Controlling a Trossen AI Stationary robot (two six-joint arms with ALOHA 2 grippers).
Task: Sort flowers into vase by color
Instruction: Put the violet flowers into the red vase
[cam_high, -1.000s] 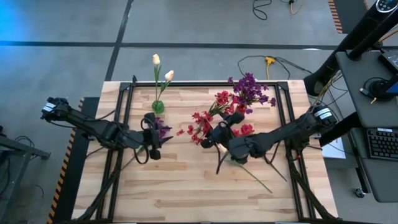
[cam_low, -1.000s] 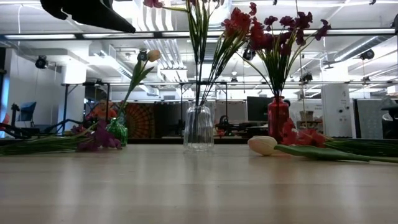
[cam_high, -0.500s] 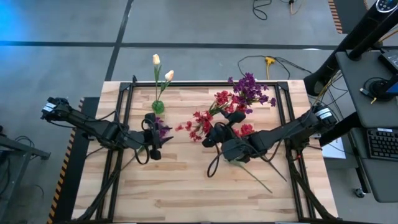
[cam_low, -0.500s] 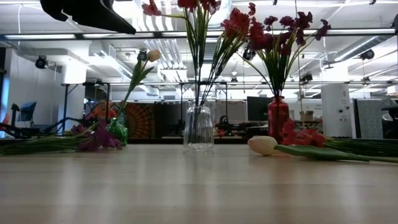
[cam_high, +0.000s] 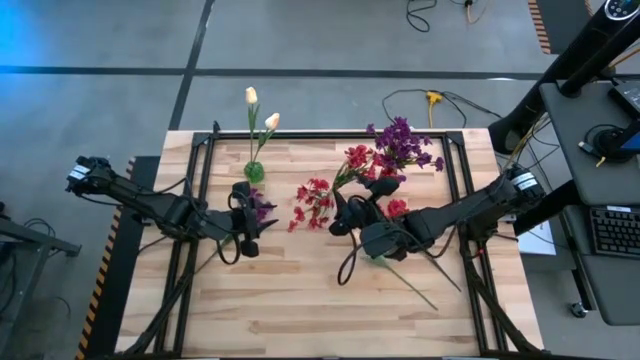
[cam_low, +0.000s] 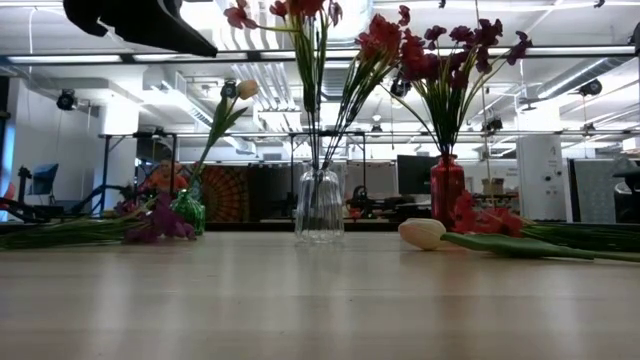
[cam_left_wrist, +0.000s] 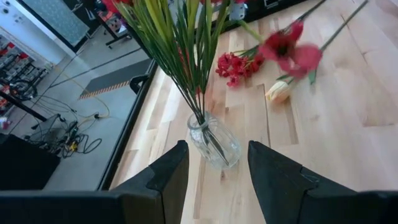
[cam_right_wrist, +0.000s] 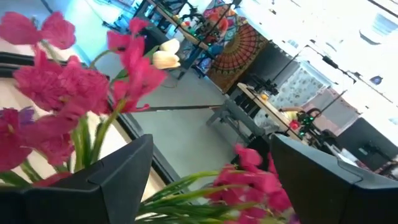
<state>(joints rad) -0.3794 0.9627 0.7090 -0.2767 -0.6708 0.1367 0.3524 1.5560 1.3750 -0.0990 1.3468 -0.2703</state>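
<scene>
Right gripper (cam_high: 338, 207) fingers apart by red flowers (cam_high: 312, 200), left gripper (cam_high: 247, 215) fingers seemingly apart, no legible writing

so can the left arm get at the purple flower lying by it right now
Probably yes. The left gripper hangs beside the purple flower on the table's left half, fingers apart with nothing between them. The green vase stands clear behind.

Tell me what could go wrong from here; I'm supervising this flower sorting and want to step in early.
The right gripper, open, sits right among the red flowers standing in the clear glass vase; pulling away could snag a stem and tip the vase. The cream tulip lying loose on the table might get swept by an arm.
</scene>
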